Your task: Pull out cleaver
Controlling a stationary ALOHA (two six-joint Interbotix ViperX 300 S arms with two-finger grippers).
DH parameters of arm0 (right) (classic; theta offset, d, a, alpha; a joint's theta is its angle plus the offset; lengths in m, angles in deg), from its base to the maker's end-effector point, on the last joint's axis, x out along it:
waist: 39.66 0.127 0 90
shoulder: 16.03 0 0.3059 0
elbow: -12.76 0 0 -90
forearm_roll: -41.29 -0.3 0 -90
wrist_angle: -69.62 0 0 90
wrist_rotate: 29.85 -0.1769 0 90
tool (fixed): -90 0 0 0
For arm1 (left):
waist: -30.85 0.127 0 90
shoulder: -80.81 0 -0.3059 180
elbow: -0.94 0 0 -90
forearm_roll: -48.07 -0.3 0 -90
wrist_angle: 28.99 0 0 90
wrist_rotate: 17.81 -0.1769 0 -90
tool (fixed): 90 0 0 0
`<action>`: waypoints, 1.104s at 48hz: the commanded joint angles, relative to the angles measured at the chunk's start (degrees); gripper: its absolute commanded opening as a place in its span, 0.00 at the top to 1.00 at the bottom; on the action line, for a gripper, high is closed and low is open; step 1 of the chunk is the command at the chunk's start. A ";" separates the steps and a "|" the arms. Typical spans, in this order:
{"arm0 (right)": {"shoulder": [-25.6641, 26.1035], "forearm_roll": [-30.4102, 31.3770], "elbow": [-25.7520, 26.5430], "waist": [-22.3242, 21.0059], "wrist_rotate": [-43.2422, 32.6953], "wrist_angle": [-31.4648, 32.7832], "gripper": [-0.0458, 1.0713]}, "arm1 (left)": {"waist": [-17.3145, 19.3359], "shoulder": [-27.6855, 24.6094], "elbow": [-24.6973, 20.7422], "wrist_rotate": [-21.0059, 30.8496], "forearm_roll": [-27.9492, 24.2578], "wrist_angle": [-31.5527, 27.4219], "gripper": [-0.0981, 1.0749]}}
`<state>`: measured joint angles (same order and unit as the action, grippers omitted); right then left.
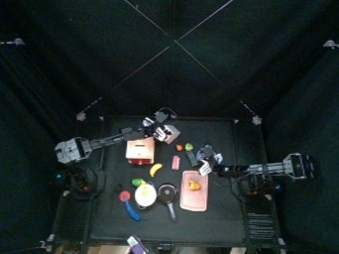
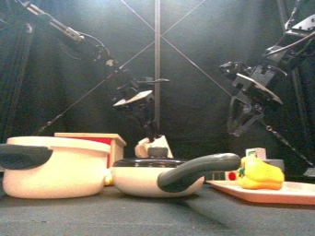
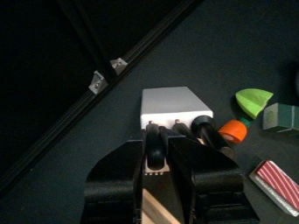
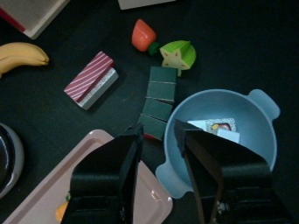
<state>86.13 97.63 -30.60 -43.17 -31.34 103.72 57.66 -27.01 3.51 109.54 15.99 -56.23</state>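
Top view shows the black table (image 1: 109, 203) crowded toward its front with pots and toy food, leaving the rear free for the left arm's reach. That arm comes in from the left to the white knife block (image 1: 169, 130) at the back of the table, presumably set there apart so handles can be drawn clear. From the left wrist, the left claw (image 3: 156, 157) sits over the knife block (image 3: 174, 105), its 2 jaws closed around 1 dark handle, likely the cleaver (image 3: 152, 147), which is still seated in its slot beside 2 other handles. Gripping low on the handle should let it slide out straight. At the table's right side, the right claw (image 4: 156, 149) rests open above a blue bowl (image 4: 222, 140), out of the way.
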 commanded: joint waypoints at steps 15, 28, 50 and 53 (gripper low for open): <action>0.62 -0.26 0.53 0.00 0.09 -0.44 0.30 | -4.31 3.16 -2.11 0.26 -0.26 -0.88 0.41; 0.62 -0.26 0.79 -0.26 0.09 -0.70 0.30 | -4.13 3.52 -1.93 0.35 -2.64 -5.27 0.41; 0.53 -1.05 0.44 -0.35 0.09 -0.88 0.30 | -4.22 4.48 -2.64 0.53 -3.25 -5.27 0.41; 0.62 -1.05 0.44 -0.35 0.09 -1.14 0.30 | -4.13 4.92 -2.46 0.53 -3.25 -5.19 0.42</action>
<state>86.21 96.58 -30.60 -43.26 -31.34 102.93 53.35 -24.20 2.72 109.98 13.17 -61.68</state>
